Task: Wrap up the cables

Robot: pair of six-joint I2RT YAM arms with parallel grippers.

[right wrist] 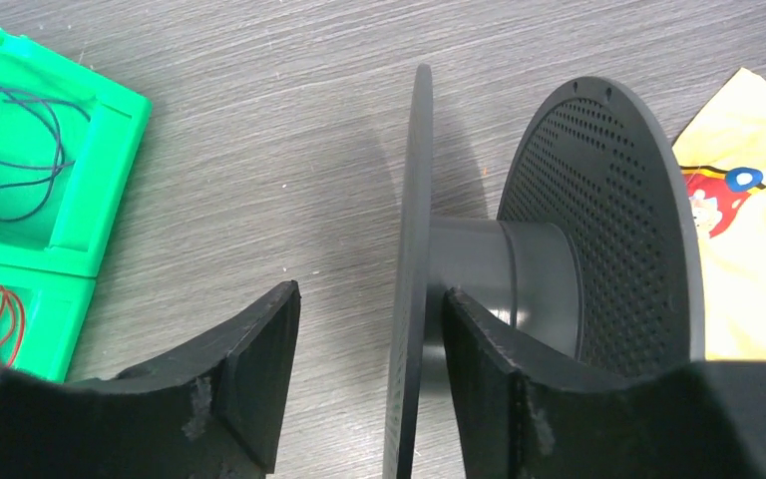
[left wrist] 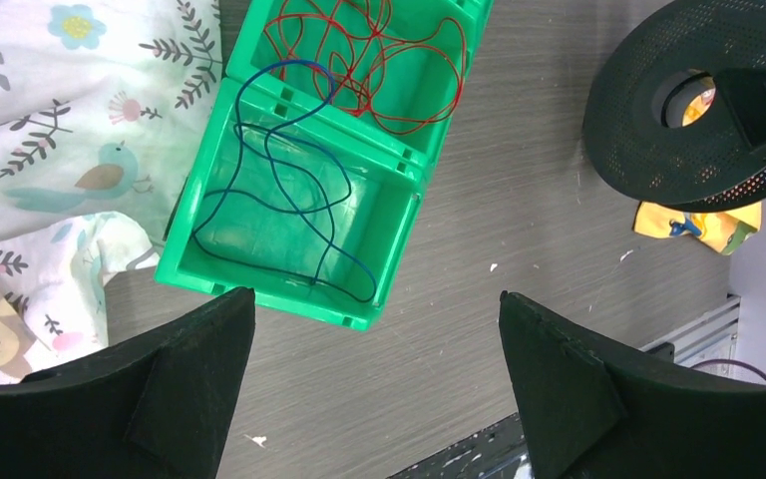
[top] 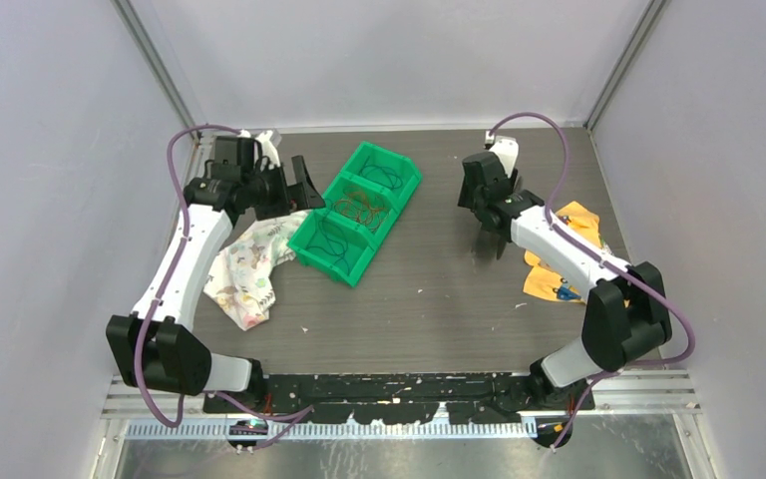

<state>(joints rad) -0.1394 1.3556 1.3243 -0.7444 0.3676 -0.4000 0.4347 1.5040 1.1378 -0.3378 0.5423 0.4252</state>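
A patterned cloth [top: 249, 264] lies crumpled at the left of the table [top: 439, 289] in the overhead view, its edge touching the green bin [left wrist: 279, 297]. The left gripper [left wrist: 374, 301] hovers above the cloth's upper edge, just left of the bin. Its fingers [left wrist: 199, 369] are spread wide with nothing between them. The bin sits diagonally left of centre, divided into a row of compartments. The cables [left wrist: 279, 190] lie inside it as loose tangles. A dark blue one fills the compartment nearest the left wrist camera, and a red one sits in the next.

Right of centre, a black spool [right wrist: 598, 230] with perforated flanges stands on edge. The right gripper [right wrist: 369, 294] straddles its nearer flange with the fingers partly apart. One finger is clear of the flange, with table showing in the gap. The other reaches between the flanges beside the hub. A yellow cloth [right wrist: 748, 259] lies at the far right, just beyond the spool.
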